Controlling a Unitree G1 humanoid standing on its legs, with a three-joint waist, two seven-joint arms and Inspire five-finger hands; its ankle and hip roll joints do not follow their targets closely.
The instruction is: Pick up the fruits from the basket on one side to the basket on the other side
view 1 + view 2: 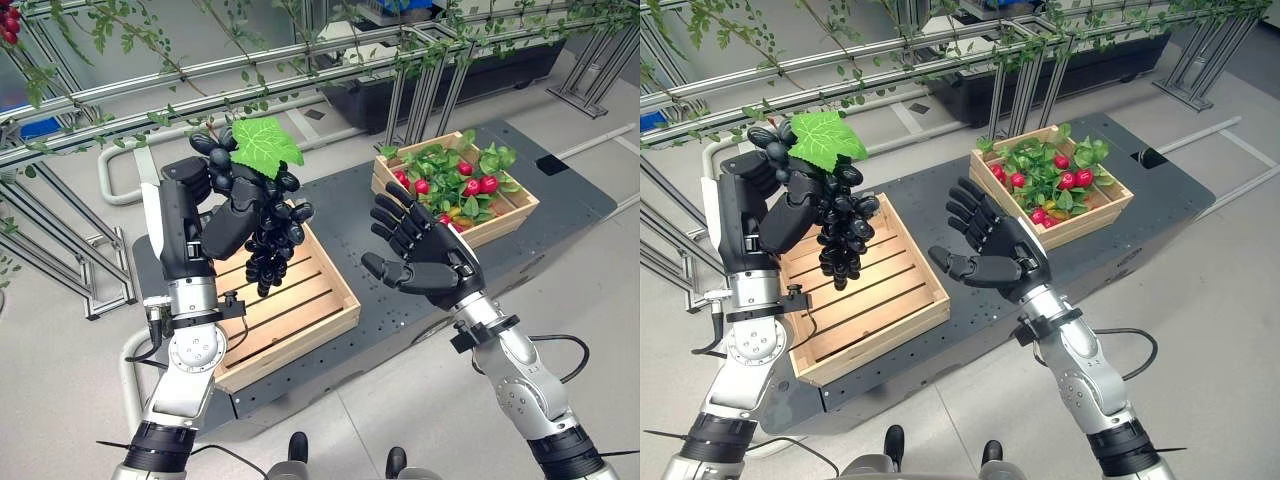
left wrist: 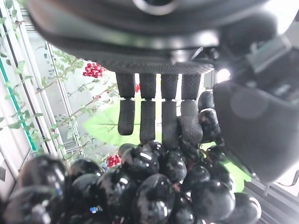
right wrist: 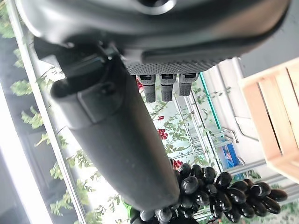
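While the right hand (image 1: 432,262) spreads empty, the left hand (image 1: 238,215) grips black grapes (image 1: 272,235)

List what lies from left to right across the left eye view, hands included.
left hand gripping the black grape bunch → empty wooden crate → open right hand → wooden crate of red fruit and leaves

Bare dark table (image 1: 345,215) between the two crates (image 1: 300,310) (image 1: 505,205) leaves passage.

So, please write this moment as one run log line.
left hand: holds grapes above empty crate | right hand: open, between crates
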